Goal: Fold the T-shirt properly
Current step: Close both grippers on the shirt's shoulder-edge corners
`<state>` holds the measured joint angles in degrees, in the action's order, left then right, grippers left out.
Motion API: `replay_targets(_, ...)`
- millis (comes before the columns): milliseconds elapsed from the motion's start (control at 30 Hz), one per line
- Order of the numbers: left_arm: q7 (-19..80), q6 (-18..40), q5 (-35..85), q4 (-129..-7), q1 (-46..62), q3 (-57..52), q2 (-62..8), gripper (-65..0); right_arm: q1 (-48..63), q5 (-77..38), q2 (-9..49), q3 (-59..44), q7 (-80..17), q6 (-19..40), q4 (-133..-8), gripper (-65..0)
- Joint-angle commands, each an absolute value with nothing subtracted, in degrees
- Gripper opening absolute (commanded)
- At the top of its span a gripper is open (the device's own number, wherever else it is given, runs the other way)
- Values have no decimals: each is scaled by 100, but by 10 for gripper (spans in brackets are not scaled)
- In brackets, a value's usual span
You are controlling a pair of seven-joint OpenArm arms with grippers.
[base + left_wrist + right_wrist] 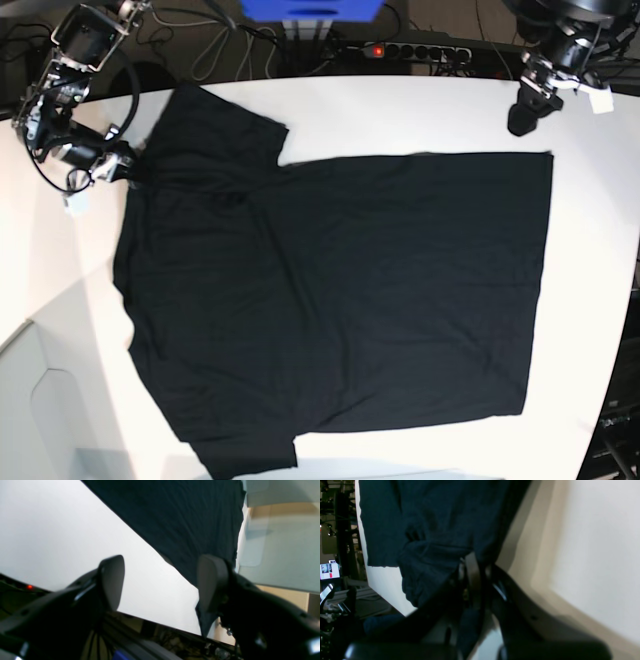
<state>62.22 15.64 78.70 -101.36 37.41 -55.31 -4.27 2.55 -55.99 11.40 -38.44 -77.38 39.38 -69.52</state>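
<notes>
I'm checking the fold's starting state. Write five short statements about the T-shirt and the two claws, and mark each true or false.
1. The T-shirt lies spread out on the white table. True.
2. The right claw is shut on the T-shirt's cloth. True.
3. The left claw grips the shirt's hem. False: its jaws stand open and hold nothing, near a corner of the shirt.
4. The side of the T-shirt facing up shows a sun print. False: the upward side is plain black.
5. The T-shirt is already folded in half. False: it lies unfolded, with both sleeves out.
</notes>
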Motion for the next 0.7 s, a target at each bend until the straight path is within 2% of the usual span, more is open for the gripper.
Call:
replay_targets(0,6211,1578,7996,-10237,3785,-5596,-488,-213,303,-5279,1121,-3811,-8000,4000,-6923,-650)
replay_targets(233,6220,1578,7987,-9771,3240,-6097,-505,-213,277,-5279,1138,-3829,-8000,4000,-6923,-650)
replay_targets(533,6598,1578,8048,-8585,2782,-6149,-980,-213,303,-5279,1138,-3829,-8000,4000,-6923,-650)
replay_targets(667,6668,1578,8022,-8215,2668,-6571,-1086,-213,321,-5279,1138,-3829,-8000,4000,-6923,-650)
